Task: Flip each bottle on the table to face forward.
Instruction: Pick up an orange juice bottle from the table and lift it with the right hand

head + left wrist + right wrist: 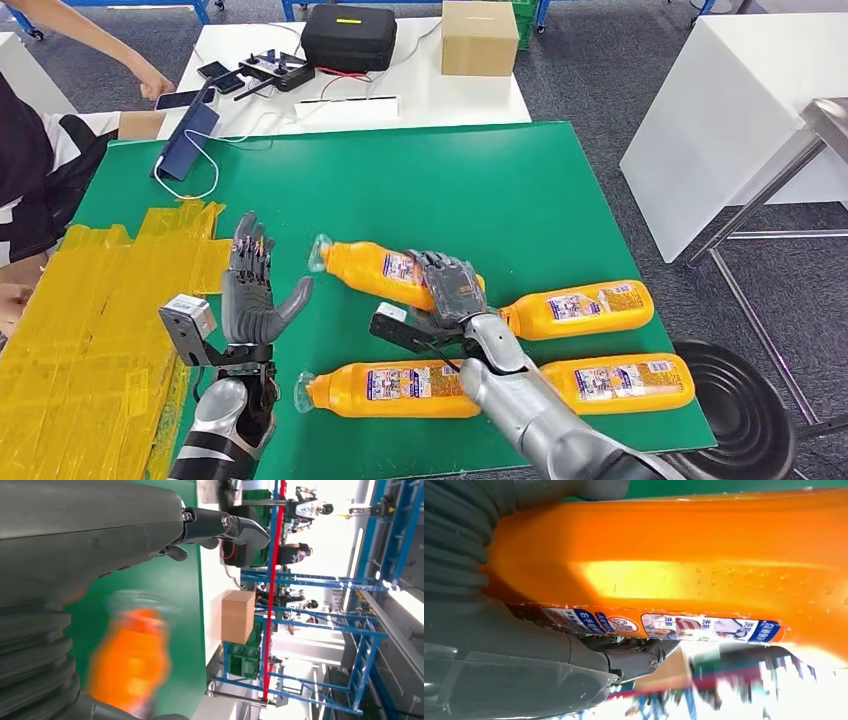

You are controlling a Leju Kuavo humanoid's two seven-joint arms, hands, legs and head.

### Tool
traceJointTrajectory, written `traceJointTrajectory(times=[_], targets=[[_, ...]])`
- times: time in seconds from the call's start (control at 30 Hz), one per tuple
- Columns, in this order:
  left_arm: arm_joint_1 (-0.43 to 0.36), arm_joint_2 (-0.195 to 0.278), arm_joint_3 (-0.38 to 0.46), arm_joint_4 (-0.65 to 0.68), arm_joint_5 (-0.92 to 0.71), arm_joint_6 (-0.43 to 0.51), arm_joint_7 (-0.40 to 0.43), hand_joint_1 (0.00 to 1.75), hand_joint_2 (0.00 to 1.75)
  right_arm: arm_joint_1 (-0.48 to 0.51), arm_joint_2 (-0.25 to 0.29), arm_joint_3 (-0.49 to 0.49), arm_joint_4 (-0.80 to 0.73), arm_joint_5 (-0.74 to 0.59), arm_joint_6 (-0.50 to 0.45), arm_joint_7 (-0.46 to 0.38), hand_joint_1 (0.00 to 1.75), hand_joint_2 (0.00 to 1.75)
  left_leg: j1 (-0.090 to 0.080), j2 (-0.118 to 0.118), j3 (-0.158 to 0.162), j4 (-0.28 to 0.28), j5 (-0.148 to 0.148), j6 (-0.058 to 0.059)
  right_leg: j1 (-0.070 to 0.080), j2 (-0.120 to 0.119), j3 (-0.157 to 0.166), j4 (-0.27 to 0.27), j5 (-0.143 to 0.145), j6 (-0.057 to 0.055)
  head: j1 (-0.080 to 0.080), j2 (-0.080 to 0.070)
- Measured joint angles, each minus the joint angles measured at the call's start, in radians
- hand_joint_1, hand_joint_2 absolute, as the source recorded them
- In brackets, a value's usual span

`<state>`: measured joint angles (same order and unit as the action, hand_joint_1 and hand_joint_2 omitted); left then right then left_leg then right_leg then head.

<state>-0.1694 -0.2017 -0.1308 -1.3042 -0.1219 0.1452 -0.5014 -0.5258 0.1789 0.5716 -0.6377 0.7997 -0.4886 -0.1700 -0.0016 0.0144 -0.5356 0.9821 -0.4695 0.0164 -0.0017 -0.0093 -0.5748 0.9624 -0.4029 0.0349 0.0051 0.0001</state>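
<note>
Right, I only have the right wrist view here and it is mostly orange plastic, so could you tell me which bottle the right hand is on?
Observer: The right hand grips the far-left bottle, which is held tilted above the green mat, cap toward the robot's left.
Operator: Thank you. How many bottles are there altogether?
Observer: Four; the other three lie on their sides, one near-left, one near-right and one far-right.
Operator: And where is the left hand, please?
Observer: The left hand is raised over the mat to the left of the bottles, fingers spread, holding nothing.
</note>
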Motion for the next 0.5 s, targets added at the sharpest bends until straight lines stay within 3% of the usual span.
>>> traceJointTrajectory(times=[0.23,0.5], targets=[[-0.005,0.000,-0.034,-0.011,-0.021,0.012,0.004,0.00,1.75,0.094,0.011,-0.140,-0.211,-0.090,-0.025,-0.074,1.75,1.75,0.000,0.000,-0.001,0.000,0.000,0.000,0.000,0.000,-0.001,0.000,0.000,0.000,0.000,0.000],[-0.025,0.000,-0.071,-0.012,-0.035,0.010,0.007,0.00,1.75,0.139,0.024,-0.235,-0.305,-0.159,-0.037,-0.143,1.75,1.75,-0.001,0.000,-0.001,0.000,0.000,0.000,-0.001,0.000,-0.001,0.000,0.000,0.000,0.000,0.000]])
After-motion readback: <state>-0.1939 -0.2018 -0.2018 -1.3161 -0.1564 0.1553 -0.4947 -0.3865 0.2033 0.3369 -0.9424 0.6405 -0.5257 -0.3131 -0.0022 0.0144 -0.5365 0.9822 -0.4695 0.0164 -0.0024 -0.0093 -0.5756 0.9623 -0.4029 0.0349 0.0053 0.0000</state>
